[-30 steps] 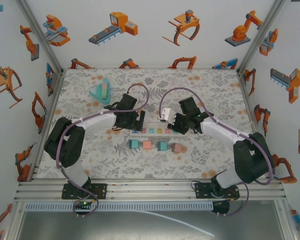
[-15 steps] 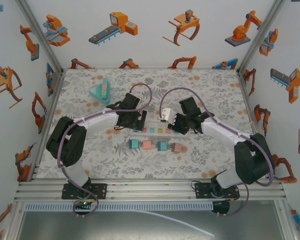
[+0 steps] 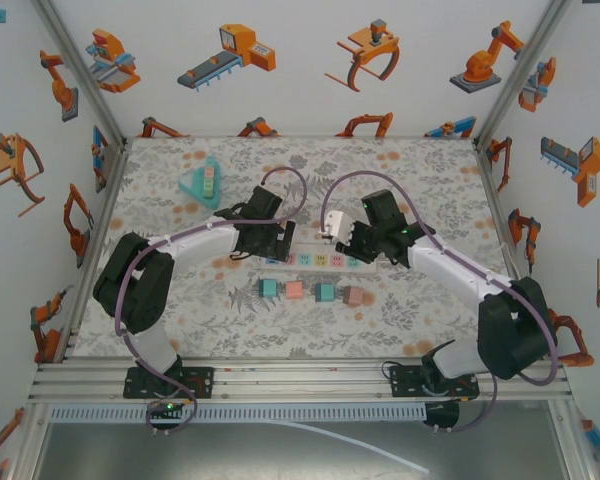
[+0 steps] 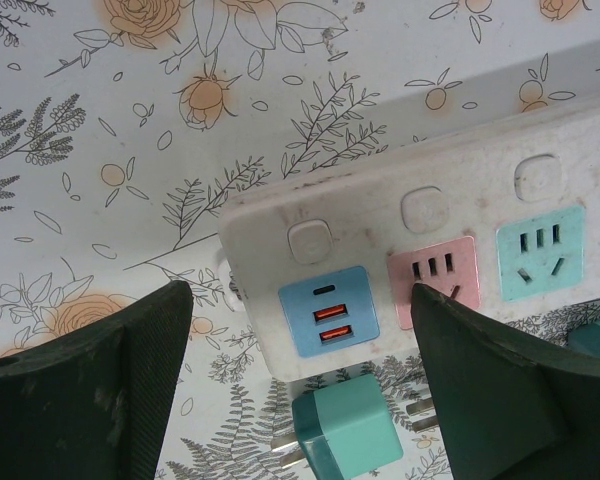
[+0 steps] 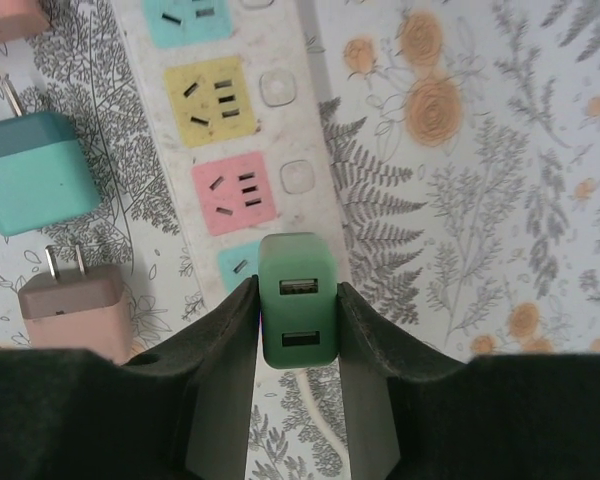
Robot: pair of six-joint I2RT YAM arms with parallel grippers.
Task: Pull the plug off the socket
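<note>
Evidently the grasp is made and the pull is begun: the green plug (image 5: 297, 330) is clamped by the right gripper (image 5: 298, 290), apparently lifted off its socket at one end of the power strip (image 4: 460, 170). A straight lift is called for, with the strip kept down; the left gripper (image 4: 295, 340) is held open above its other end. The floral bench (image 3: 420, 170) is enclosed by white walls (image 3: 300, 100) printed with orange robots.

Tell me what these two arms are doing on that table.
The right gripper is shut on a green USB plug held above the end socket of the white power strip; it has lifted free. The left gripper hangs open over the strip's opposite end, above the blue USB socket. Other plugs lie loose beside the strip.
</note>
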